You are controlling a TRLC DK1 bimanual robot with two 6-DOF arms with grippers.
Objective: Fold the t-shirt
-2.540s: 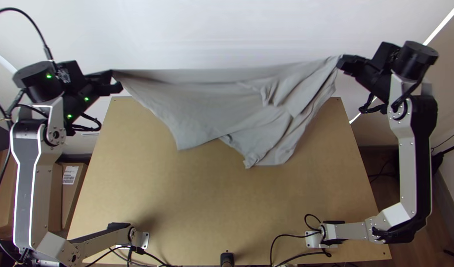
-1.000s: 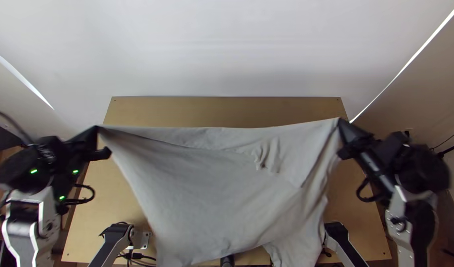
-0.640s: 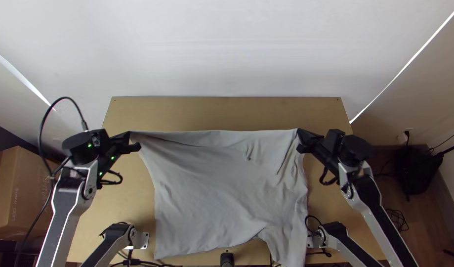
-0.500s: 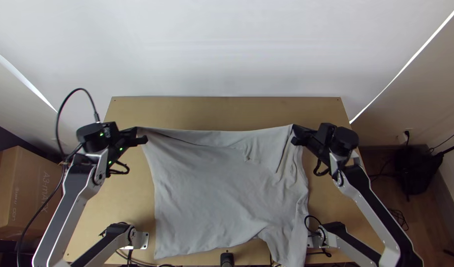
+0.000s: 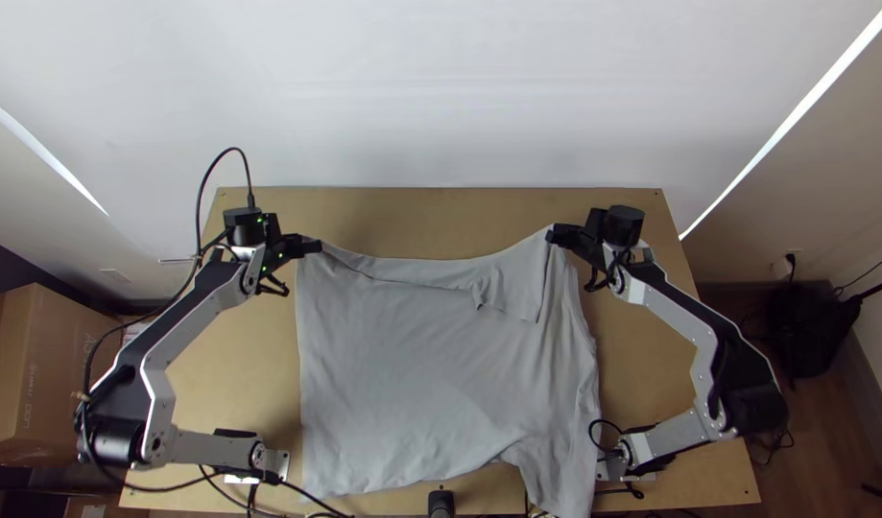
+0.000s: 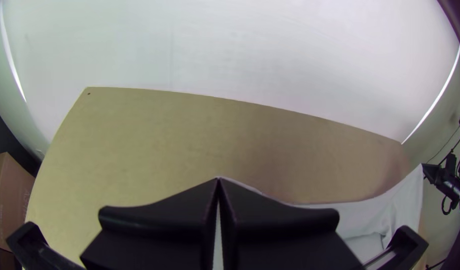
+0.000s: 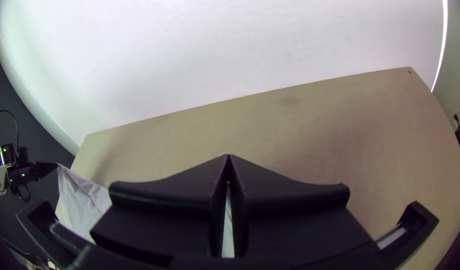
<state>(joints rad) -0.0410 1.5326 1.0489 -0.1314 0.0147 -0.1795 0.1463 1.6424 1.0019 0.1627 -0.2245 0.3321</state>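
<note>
My left gripper is shut on the upper left corner of the grey t-shirt in the top view; my right gripper is shut on its upper right corner. Between them the top edge sags a little, while the rest lies spread down to the table's near edge, with a folded-over flap near the upper right and creases along the right side. In the left wrist view, the left gripper has its fingertips together over the cloth. The right gripper looks the same in its wrist view, cloth at one side.
Bare wood of the table shows beyond the shirt and along both sides. Cables lie by the arm bases at the near edge, beside a small black post. A cardboard box stands left of the table.
Both grippers swung the shirt from the far side toward the near edge and lowered it, its lower part now on the table. Since then they have moved closer together and slightly up the picture, still holding the corners.
</note>
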